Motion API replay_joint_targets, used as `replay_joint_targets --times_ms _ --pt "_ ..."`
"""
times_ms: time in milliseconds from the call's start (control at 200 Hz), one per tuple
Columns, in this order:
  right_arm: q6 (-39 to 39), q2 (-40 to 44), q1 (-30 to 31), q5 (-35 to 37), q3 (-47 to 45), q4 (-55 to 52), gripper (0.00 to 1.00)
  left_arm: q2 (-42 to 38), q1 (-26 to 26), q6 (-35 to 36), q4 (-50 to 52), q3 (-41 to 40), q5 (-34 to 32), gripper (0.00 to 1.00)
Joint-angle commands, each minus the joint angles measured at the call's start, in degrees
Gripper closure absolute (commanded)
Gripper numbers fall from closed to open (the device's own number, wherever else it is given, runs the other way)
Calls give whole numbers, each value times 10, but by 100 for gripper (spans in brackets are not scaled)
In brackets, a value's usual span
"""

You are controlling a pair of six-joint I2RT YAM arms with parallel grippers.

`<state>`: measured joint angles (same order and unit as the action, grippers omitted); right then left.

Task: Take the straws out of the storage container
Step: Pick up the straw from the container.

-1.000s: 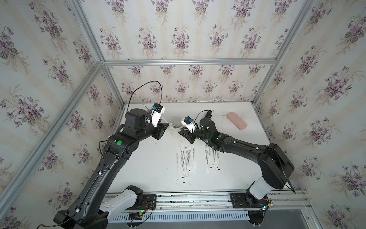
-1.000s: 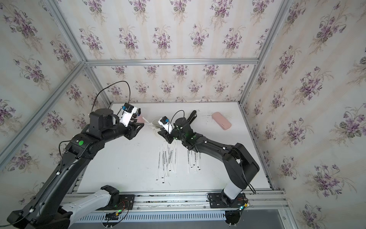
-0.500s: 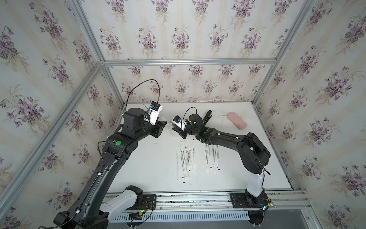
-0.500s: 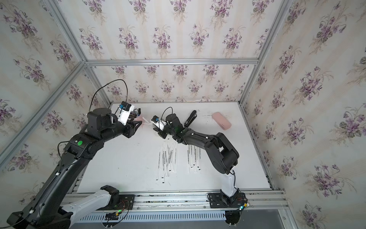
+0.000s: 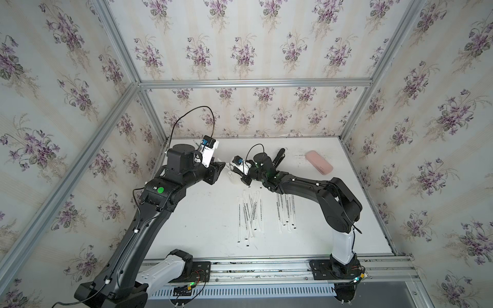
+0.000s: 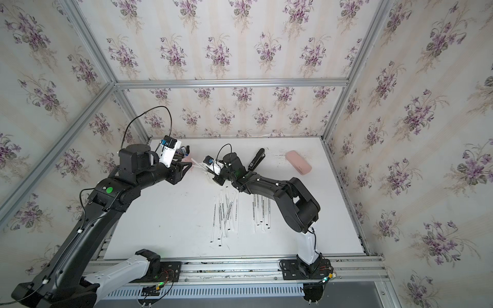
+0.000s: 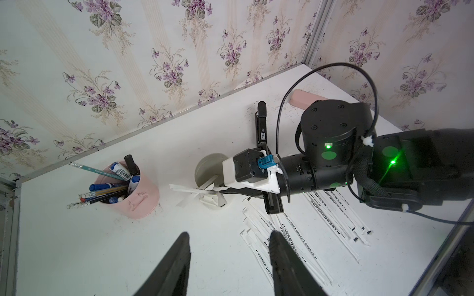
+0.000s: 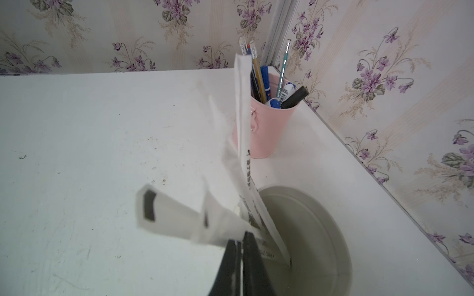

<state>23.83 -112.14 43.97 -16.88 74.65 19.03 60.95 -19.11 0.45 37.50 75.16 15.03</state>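
Right gripper (image 8: 241, 239), mine, pinched shut on a bundle of straws (image 8: 245, 164) in the storage container (image 8: 320, 217).
I clamp them just above the rim so they draw out together; the container stands at 11 o'clock from the laid-out straws (image 5: 250, 213). My left gripper (image 7: 230, 234) hangs wide, empty.

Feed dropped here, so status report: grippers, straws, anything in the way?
Right gripper shut on a few straws at the storage container. Left gripper open, empty. Pink pen cup close beside.
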Motion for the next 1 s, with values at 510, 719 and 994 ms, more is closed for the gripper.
replay_joint_targets --times_ms 510,719,994 --pt "13 -17 1 -12 24 15 77 11 6 -15 -15 2 26 49" --pt "17 -15 1 -18 22 22 83 16 7 -16 -15 3 31 49" --pt "28 8 0 2 4 36 94 18 7 -17 -13 3 34 48"
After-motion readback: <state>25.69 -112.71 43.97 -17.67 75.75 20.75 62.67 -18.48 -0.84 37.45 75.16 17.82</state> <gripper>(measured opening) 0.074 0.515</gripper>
